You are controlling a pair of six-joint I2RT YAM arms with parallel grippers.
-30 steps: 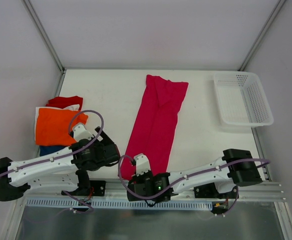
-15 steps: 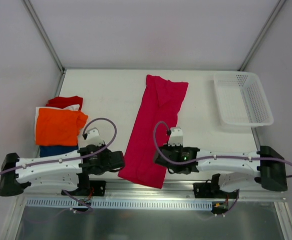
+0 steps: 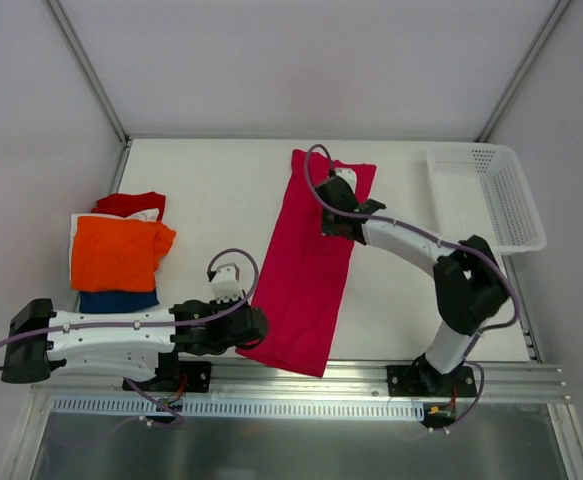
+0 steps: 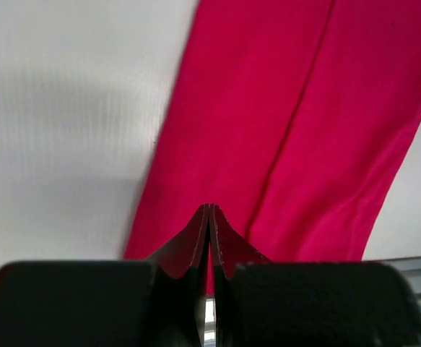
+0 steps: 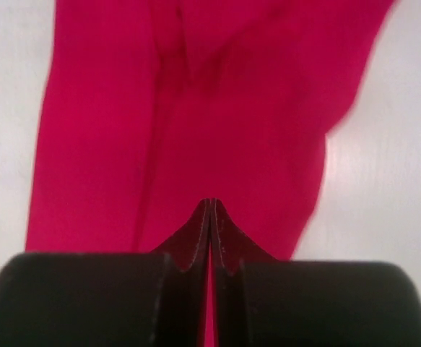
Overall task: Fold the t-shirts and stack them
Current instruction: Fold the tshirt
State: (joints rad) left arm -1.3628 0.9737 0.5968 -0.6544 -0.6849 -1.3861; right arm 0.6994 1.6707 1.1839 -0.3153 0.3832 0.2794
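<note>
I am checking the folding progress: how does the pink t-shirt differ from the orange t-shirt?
The pink t-shirt lies as a long narrow strip; the orange t-shirt is a compact rectangle. The pink one lies alone on the table; the orange one tops a pile of shirts at the left. Both are plain cloth.

Bare table (image 3: pixel 211 190) strip between shirt stack (image 3: pixel 119 252) at left edge and long magenta shirt (image 3: pixel 306 270) in middle: I see room to pass there. Right of magenta shirt, my right arm (image 3: pixel 411 240) crosses diagonally from near edge, blocking that side. White basket (image 3: pixel 486 195) fills far right corner. My left arm (image 3: pixel 121 335) lies along near edge, below stack. Frame posts (image 3: pixel 89 70) and walls close off far side.
</note>
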